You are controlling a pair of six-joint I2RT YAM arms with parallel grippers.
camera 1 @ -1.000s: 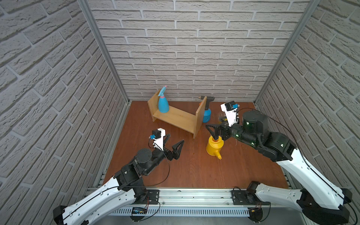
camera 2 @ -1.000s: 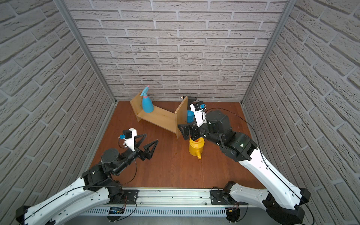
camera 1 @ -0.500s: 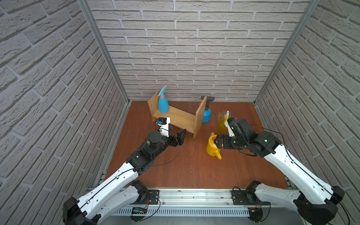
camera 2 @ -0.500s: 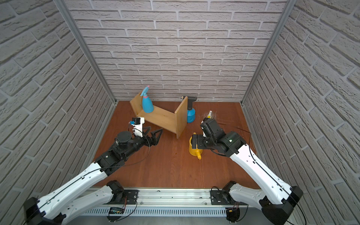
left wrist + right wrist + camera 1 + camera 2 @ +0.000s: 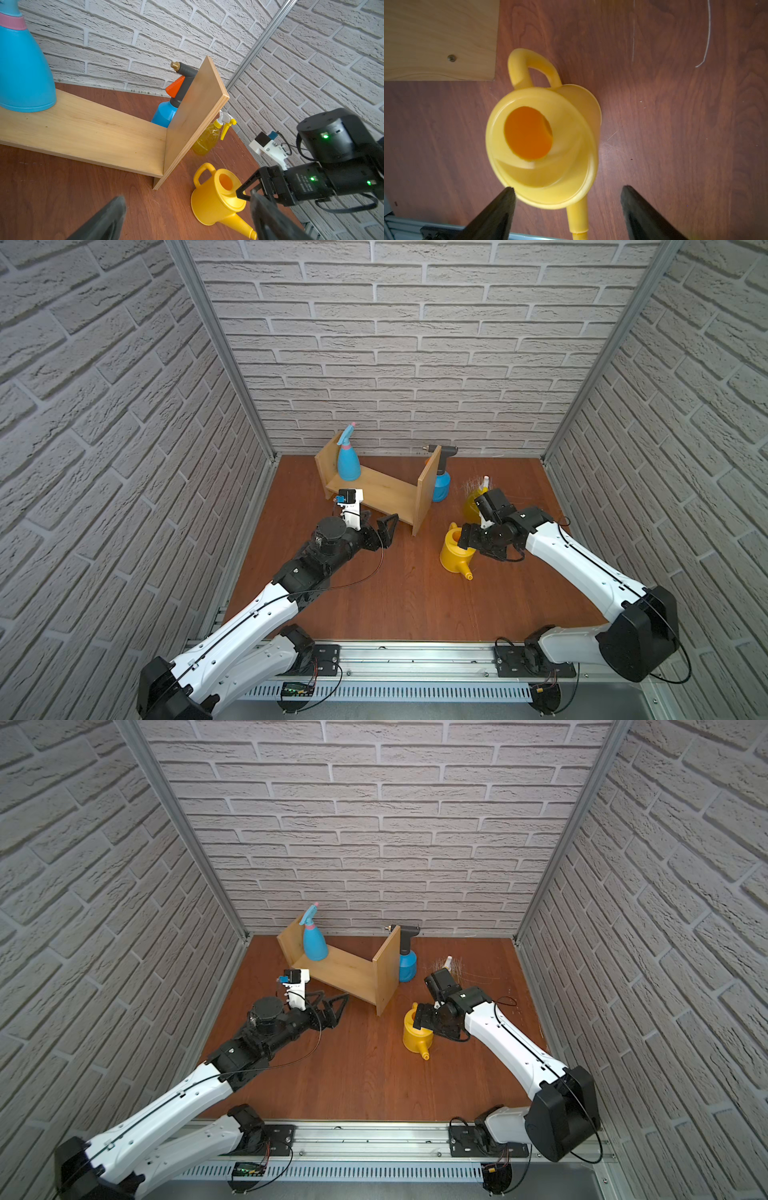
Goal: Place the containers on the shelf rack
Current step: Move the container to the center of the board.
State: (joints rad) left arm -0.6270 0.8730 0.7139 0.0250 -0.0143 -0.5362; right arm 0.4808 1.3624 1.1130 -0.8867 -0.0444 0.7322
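The shelf rack (image 5: 382, 494) (image 5: 349, 973) stands at the back of the wooden floor, with a light-blue spray bottle (image 5: 348, 460) (image 5: 22, 68) upright at its left end. A blue pump sprayer (image 5: 441, 485) (image 5: 166, 113) stands on the floor behind the rack's right panel. A translucent yellow spray bottle (image 5: 473, 502) (image 5: 207, 138) stands further right. The yellow watering can (image 5: 455, 553) (image 5: 417, 1036) (image 5: 542, 145) sits upright in front of it, spout toward the front. My right gripper (image 5: 467, 537) (image 5: 567, 188) hangs open just over the can, its fingers either side of the top. My left gripper (image 5: 378, 522) (image 5: 187, 196) is open and empty near the rack's front.
Brick-pattern walls close in the left, back and right sides. A metal rail (image 5: 415, 659) with both arm bases runs along the front edge. Thin pale strands (image 5: 704, 41) lie on the floor near the yellow spray bottle. The right arm's cable (image 5: 511, 560) loops beside the can.
The right arm has swung down and back so its gripper now sits low over the watering can. The left arm has reached forward toward the rack and stopped there.
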